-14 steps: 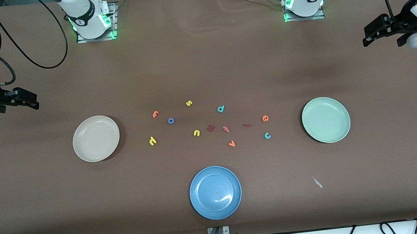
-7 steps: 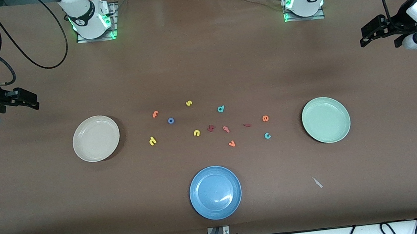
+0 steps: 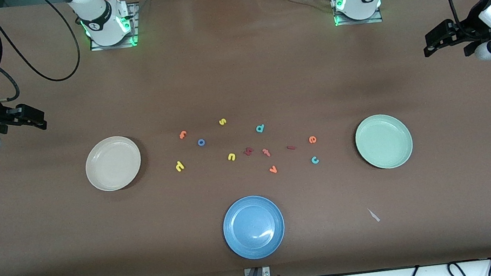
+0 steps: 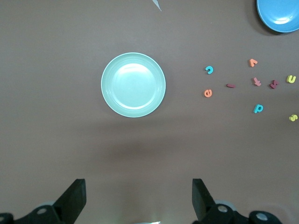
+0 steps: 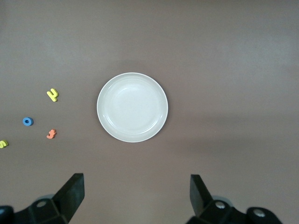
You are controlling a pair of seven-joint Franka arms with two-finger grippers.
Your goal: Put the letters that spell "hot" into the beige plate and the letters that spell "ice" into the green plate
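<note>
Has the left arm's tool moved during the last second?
No. The left tool has held practically still in the front view; the green plate stayed put.

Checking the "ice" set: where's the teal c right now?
In the front view the teal c lies on the table toward the left arm's end of the letters, just nearer the camera than the orange e, apart from the green plate.

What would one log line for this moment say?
left gripper: open, waiting | right gripper: open, waiting | beige plate: empty | green plate: empty
</note>
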